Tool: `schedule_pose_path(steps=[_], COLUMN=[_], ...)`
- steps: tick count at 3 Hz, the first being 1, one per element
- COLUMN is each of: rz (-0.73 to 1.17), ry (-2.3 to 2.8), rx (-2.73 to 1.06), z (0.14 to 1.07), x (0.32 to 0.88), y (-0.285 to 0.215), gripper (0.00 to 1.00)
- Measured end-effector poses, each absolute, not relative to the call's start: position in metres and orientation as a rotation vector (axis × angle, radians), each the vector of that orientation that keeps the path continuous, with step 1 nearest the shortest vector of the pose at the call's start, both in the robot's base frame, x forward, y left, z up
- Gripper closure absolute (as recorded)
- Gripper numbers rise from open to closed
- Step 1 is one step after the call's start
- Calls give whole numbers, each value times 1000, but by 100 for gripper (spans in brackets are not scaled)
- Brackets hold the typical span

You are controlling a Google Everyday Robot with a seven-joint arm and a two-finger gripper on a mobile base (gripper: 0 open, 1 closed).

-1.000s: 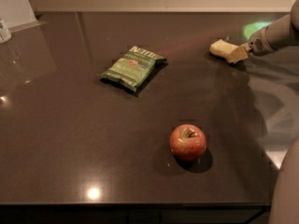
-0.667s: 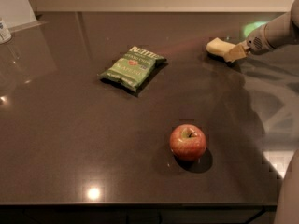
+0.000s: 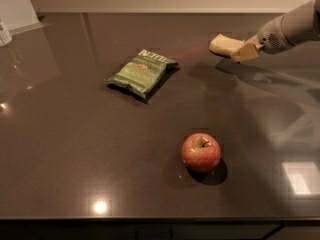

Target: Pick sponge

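Pale yellow sponge (image 3: 224, 44) at the tabletop's (image 3: 75, 149) 1 o'clock corner, long axis roughly 10-to-4. Hand (image 3: 245, 52) extends from 3 o'clock on the grey arm (image 3: 295, 26), with tan fingers closed on the sponge's right end, so the block juts toward 9 o'clock from the hand. Shadow lies apart below it; judged lifted just clear of the surface. Green chip bag (image 3: 141, 72) at 8 o'clock of the sponge, well apart; white lettering along its top edge, not readable. Red apple (image 3: 201, 152) near 6 o'clock.
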State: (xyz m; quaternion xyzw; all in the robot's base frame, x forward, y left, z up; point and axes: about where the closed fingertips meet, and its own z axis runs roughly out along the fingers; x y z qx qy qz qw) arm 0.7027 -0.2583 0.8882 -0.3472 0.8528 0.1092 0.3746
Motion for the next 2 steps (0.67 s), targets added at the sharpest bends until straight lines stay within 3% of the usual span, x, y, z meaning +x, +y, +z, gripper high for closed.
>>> schedule_pose_path(steps=[2], rz=[269], ry=[2078], rx=[-1024], z=[941], x=[676], y=[-227], gripper=[100])
